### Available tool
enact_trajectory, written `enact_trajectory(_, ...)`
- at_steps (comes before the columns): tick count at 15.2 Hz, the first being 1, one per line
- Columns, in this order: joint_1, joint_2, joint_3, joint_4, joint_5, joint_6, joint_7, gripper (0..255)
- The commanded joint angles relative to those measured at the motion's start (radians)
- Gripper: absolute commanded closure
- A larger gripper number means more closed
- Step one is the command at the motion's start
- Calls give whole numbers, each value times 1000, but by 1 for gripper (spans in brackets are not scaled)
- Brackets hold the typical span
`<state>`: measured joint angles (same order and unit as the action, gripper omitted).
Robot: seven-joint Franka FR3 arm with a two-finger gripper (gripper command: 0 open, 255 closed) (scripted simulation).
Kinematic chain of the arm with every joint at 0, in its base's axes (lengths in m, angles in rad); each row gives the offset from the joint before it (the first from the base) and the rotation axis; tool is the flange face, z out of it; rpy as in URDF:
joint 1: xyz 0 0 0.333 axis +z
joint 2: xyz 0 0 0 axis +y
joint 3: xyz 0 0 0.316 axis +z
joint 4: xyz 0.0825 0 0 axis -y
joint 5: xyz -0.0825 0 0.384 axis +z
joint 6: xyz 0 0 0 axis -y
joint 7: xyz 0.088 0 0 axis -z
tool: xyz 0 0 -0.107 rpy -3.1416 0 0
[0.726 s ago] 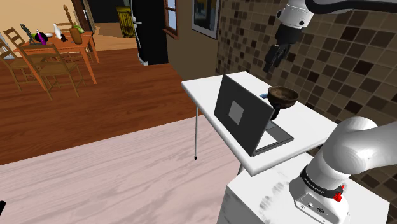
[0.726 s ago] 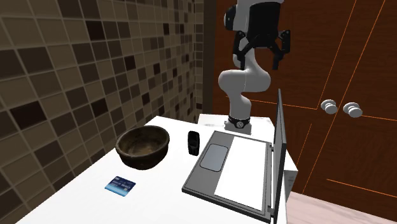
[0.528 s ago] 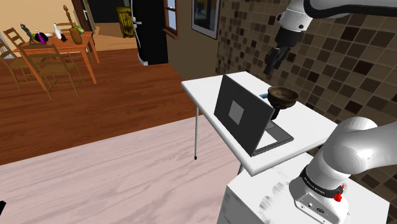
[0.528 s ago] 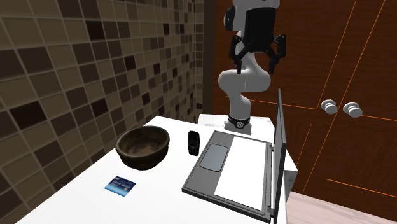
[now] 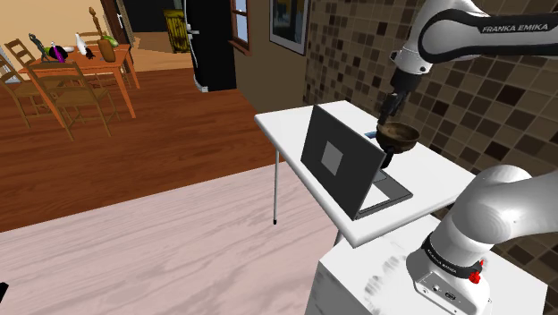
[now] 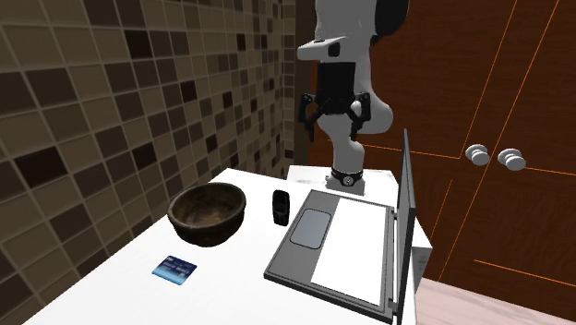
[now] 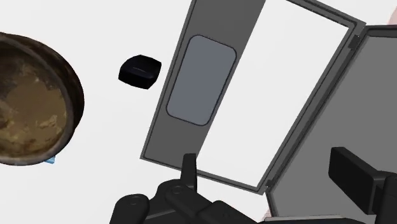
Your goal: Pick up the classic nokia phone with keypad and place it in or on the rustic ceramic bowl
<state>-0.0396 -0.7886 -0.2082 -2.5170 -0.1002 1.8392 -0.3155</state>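
step: reach for the phone (image 6: pixel 282 207), not grabbed yet | gripper (image 6: pixel 337 118): jaws wide open, holding nothing, up high off to the bowl's (image 6: pixel 209 212) side | phone: black, stands just beside the bowl | next: come down over the phone, then squeeze

Flat, even light fills the shoulder view: the white table (image 5: pixel 286 125) reads bright, the wooden floor (image 5: pixel 134 152) warm, and the arm's lower link (image 5: pixel 510 210) at lower right carries a soft highlight. The second exterior view is dimmer. There the table reads bright white and the bowl (image 6: pixel 209 212) is dark in its hollow. In the wrist view the table is almost pure white around the black phone (image 7: pixel 140 70).
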Motion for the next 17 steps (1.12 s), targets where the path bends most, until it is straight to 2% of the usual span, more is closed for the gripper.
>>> enact_trajectory(1, -11, 13, -36, -36, -23, 42, -41, 0)
enact_trajectory(7, -45, 100, -158, -111, -94, 186, -169, 0)
enact_trajectory(13, -62, 252, -292, -137, -143, 348, -306, 0)
enact_trajectory(17, -57, 289, -310, -160, -144, 406, -316, 0)
